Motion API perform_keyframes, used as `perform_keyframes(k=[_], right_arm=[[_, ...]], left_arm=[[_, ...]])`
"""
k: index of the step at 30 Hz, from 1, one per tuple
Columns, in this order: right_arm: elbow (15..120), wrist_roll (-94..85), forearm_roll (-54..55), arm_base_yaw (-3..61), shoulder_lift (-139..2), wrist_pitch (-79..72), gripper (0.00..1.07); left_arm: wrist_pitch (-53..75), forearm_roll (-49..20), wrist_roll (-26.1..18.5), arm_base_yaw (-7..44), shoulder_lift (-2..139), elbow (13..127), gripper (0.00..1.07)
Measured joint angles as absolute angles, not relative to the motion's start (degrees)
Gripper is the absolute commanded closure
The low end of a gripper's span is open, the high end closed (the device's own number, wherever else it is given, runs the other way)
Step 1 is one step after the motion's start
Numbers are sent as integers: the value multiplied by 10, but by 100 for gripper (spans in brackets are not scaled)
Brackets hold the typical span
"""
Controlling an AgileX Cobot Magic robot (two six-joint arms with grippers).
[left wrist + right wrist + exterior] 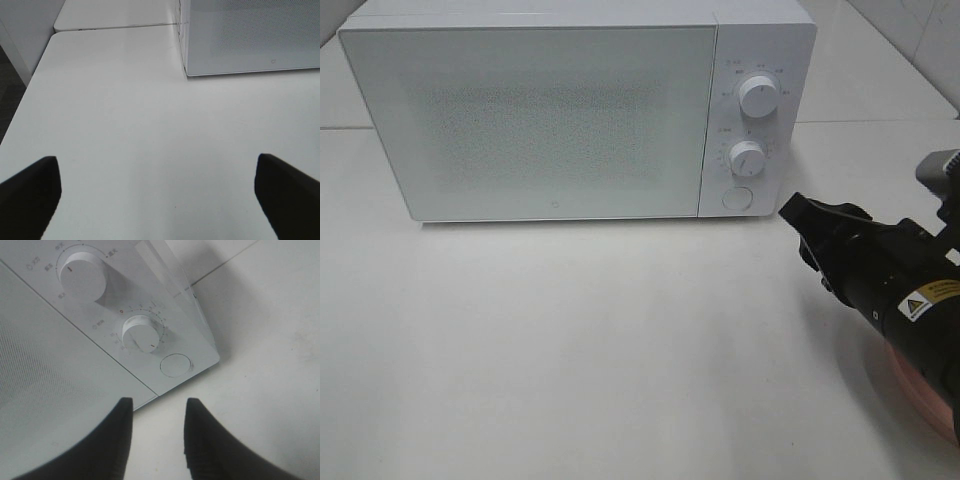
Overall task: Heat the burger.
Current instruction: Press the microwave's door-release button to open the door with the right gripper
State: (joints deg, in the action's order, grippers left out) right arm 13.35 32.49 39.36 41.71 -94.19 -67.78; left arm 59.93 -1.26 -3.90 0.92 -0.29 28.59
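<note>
White table (570,350) is spreading out bare in front of a white microwave (570,110), whose door (530,120) is sitting closed, so nothing is heating yet. I am holding my right tool (159,402) just short of the round button (176,365) at the foot of the control panel, its fingers standing a narrow gap apart with nothing between them. My left tool (156,162) is hanging spread wide over bare table near the far corner of the oven, grasping nothing. I am not seeing the burger in any view. A pink plate (920,395) is peeking out from under my right arm, and I cannot tell whether the burger is lying on it. I am judging that the button is what releases the door, and that is where I am expecting trouble. The lower dial (141,335) is sitting right beside the button, so if I am coming in slightly off line, a fingertip is likely to be catching that dial and turning it instead. With the fingers apart, one tip alone may be landing on the button's edge and skating off. Nothing is bracing the oven, so a hard push may be sliding it back on the smooth table. My arm is also hanging over the plate, and any low sweep risks knocking it.
</note>
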Motion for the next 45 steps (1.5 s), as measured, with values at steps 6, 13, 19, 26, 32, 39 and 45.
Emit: perform_keyframes(k=[6, 13, 19, 26, 32, 39, 45], right_arm=[[133, 485, 394, 417, -942, -678, 88], [133, 629, 393, 417, -942, -678, 101], [133, 699, 392, 417, -942, -660, 107], [133, 751, 383, 417, -942, -643, 107], [134, 777, 381, 417, -963, -641, 107], [155, 823, 381, 417, -1010, -641, 107], [194, 826, 381, 417, -1047, -641, 107]], left_arm=[[599, -13, -39, 9, -3, 286, 9], [599, -13, -39, 9, -3, 286, 9], [599, -13, -39, 9, -3, 286, 9], [599, -13, -39, 9, -3, 286, 9], [599, -13, -39, 9, -3, 286, 9], [599, -13, -39, 9, -3, 286, 9], [599, -13, -39, 9, -3, 286, 9]])
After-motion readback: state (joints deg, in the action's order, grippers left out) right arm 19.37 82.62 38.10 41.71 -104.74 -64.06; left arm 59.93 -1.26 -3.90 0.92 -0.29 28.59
